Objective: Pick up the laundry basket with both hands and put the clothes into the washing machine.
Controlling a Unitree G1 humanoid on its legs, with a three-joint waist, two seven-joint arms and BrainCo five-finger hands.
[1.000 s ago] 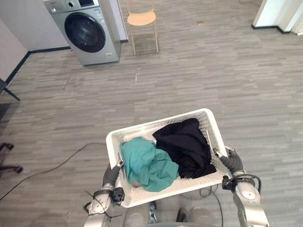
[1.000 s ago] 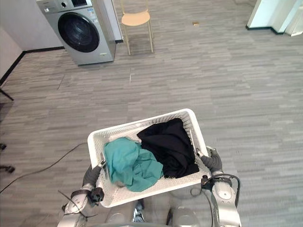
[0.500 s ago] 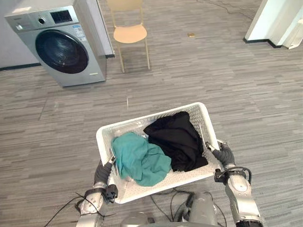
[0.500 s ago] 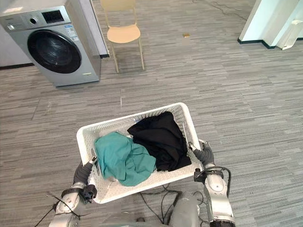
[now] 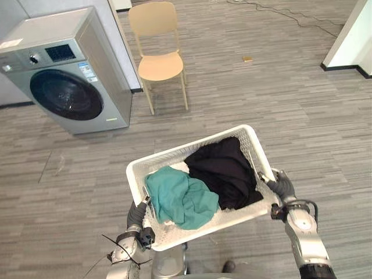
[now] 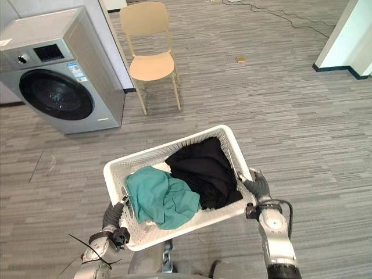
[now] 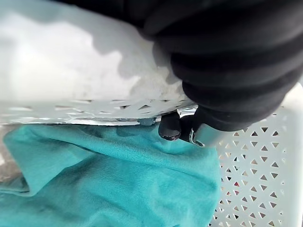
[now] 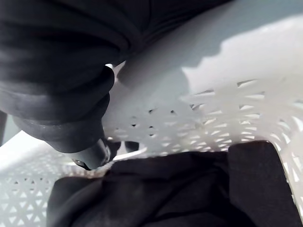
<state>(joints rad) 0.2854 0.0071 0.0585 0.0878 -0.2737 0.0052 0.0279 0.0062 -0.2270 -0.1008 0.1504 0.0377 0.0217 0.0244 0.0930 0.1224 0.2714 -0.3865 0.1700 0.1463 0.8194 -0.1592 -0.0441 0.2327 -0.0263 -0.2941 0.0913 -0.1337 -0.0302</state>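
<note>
Left hand (image 5: 138, 214), right hand (image 5: 282, 186) grip basket (image 5: 174, 154).

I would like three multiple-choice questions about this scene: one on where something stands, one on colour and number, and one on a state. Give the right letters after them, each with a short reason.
1. Where does the chair stand?
A. to the right of the washing machine
B. to its left
C. on top of it

2. What lies in the laundry basket?
A. one white towel
B. a teal garment and a black garment
C. three red shirts

3. How is the machine's door?
A. wide open
B. shut
C. taken off

Key:
1 A: in both eye views the chair stands to the right of the machine.
2 B: two garments lie in the basket, the teal one at the robot's left and the black one at its right.
3 B: the round dark door sits flush in the machine's front.
</note>
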